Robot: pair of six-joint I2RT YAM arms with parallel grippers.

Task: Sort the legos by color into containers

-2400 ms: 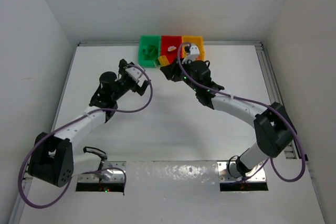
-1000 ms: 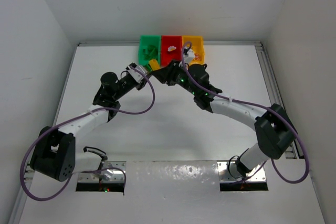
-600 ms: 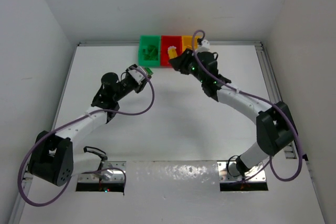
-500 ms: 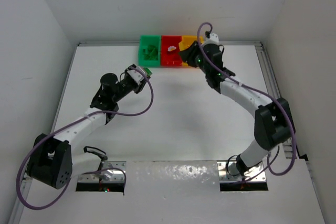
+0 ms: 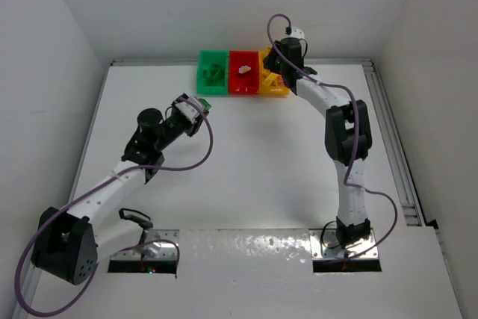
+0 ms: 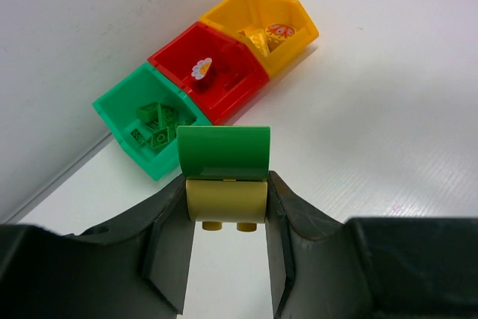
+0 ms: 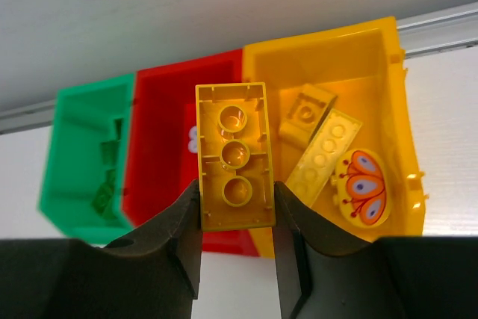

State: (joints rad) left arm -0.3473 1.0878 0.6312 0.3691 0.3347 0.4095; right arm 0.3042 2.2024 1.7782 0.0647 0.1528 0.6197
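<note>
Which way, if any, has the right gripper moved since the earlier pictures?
Yes. The right gripper moved from the red bin's front edge rightward to over the yellow bin.

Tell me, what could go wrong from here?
The right pincer holds a yellow brick near the wall between the red bin and the yellow bin; released there, it might land in red. The left pincer grips a pale yellow piece with a green piece stacked on it; dropped together, one colour lands wrong.
</note>
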